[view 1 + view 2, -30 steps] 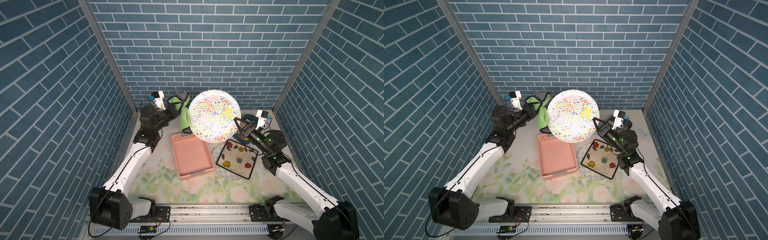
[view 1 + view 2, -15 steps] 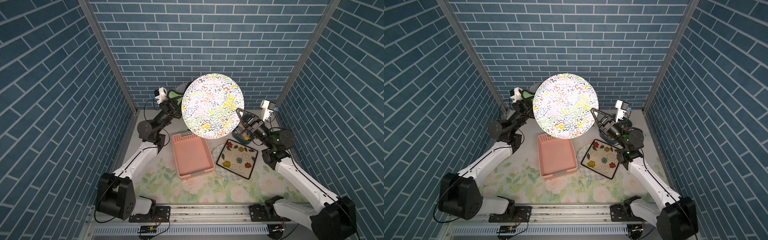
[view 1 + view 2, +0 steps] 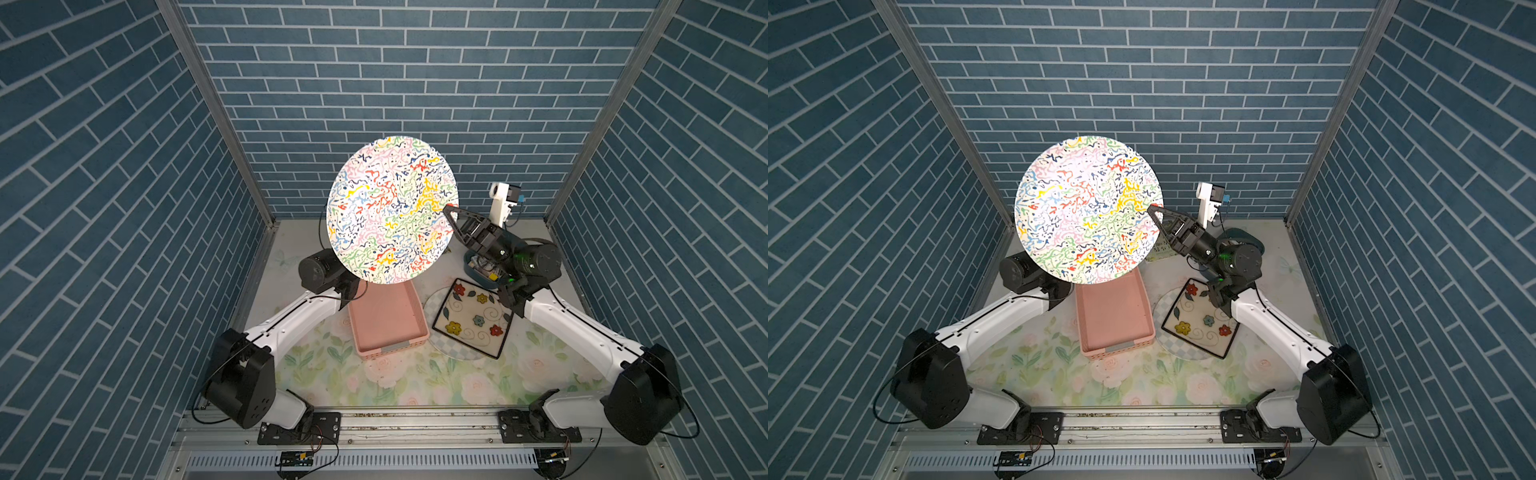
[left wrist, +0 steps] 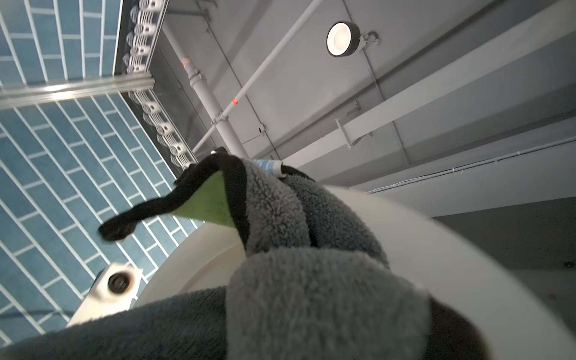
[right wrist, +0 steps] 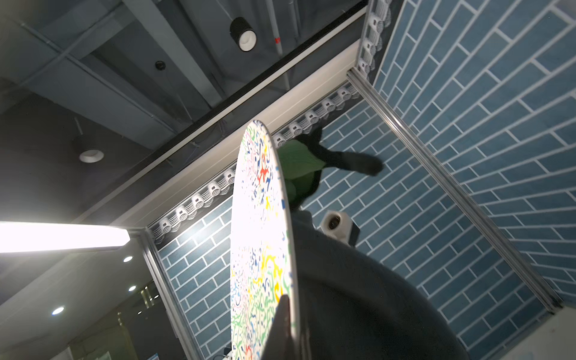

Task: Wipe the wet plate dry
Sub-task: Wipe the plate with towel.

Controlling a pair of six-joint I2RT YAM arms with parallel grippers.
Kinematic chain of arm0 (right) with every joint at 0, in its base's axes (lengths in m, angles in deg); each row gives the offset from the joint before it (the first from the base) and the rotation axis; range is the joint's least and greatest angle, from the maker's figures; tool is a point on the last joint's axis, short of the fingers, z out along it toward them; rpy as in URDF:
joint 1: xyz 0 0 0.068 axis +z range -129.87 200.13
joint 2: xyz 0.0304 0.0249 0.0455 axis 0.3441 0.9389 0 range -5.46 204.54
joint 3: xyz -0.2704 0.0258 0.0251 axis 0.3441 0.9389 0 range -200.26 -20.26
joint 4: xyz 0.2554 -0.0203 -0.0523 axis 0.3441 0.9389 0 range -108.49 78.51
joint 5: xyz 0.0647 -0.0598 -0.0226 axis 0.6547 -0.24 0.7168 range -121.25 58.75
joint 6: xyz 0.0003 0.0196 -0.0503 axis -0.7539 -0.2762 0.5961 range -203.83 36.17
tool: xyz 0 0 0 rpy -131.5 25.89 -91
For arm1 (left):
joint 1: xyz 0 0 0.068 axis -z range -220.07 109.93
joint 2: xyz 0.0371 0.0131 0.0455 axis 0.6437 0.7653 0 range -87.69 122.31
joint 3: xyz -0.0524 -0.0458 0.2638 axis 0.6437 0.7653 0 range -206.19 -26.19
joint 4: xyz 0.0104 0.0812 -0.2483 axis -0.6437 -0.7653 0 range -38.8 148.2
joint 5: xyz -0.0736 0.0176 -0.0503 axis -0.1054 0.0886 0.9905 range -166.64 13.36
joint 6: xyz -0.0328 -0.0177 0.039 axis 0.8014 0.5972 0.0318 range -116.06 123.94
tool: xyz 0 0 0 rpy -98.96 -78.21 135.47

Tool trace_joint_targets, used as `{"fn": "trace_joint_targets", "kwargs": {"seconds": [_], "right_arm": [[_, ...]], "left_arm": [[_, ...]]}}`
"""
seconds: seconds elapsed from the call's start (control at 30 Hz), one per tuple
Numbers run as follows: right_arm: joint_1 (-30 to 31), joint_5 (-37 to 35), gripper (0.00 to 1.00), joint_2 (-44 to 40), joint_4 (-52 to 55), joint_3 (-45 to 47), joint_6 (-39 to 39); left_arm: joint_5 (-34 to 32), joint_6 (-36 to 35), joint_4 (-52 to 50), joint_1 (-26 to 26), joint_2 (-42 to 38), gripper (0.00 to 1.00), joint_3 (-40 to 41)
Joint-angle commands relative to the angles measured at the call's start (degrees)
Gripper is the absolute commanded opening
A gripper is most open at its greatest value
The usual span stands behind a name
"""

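The round plate (image 3: 392,210) with multicoloured squiggles is held high above the table, its patterned face turned up toward both top views (image 3: 1088,210). My right gripper (image 3: 449,209) is shut on its right rim. In the right wrist view the plate (image 5: 258,249) shows edge-on, with one finger (image 5: 282,327) lying on the patterned face. A grey cloth (image 4: 280,280) with a green side and black trim lies against the plate's white back (image 4: 436,249). It covers my left gripper's jaws, which are shut on it. In both top views the plate hides that gripper and the cloth.
A pink basket (image 3: 386,320) stands mid-table under the plate. To its right a square flowered plate (image 3: 473,318) lies on a round checked one (image 3: 453,353). A blue bowl (image 3: 482,266) sits behind my right arm. Blue brick walls close three sides.
Both arms have risen. The plate came up and toward the camera, turning slightly. The green and grey cloth, visible left of the plate a second ago, is now hidden behind it.
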Motion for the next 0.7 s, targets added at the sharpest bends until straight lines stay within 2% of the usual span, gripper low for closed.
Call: {"fn": "trace_joint_targets", "kwargs": {"seconds": [0.0, 0.1, 0.17, 0.27, 0.37, 0.47, 0.57, 0.67], "right_arm": [[-2.5, -4.1, 0.0, 3.96, 0.17, -8.13, -0.42], [-7.57, -7.07, 0.0, 3.68, 1.39, -8.78, -2.21], [-11.05, -7.67, 0.0, 1.86, 0.75, -6.27, -3.59], [-12.4, -5.47, 0.0, -2.62, 1.13, -1.13, -2.08], [-10.0, -3.57, 0.0, -6.03, 0.32, 5.52, -0.39], [-4.74, -3.8, 0.0, -7.24, -2.92, 10.73, 0.67], [0.11, -4.13, 0.0, -5.03, -4.48, 10.72, 2.16], [1.26, -4.81, 0.0, -0.82, -6.5, 6.91, 0.58]], "left_arm": [[3.56, -1.22, 7.45, 5.37, 2.06, 0.0, -2.42], [1.98, 0.31, 9.81, 4.86, 1.89, 0.0, -1.76], [0.94, 0.88, 9.91, 2.72, 0.68, 0.0, -1.21], [-0.39, 1.68, 9.79, -1.53, -1.29, 0.0, -1.29], [-2.24, 2.96, 10.39, -4.87, -1.54, 0.0, -3.16], [-3.69, 4.18, 11.33, -5.52, 0.16, 0.0, -6.38], [-4.21, 3.77, 10.1, -4.03, 0.98, 0.0, -7.93], [-4.42, 1.04, 8.51, -0.47, 1.0, 0.0, -7.51]]}}
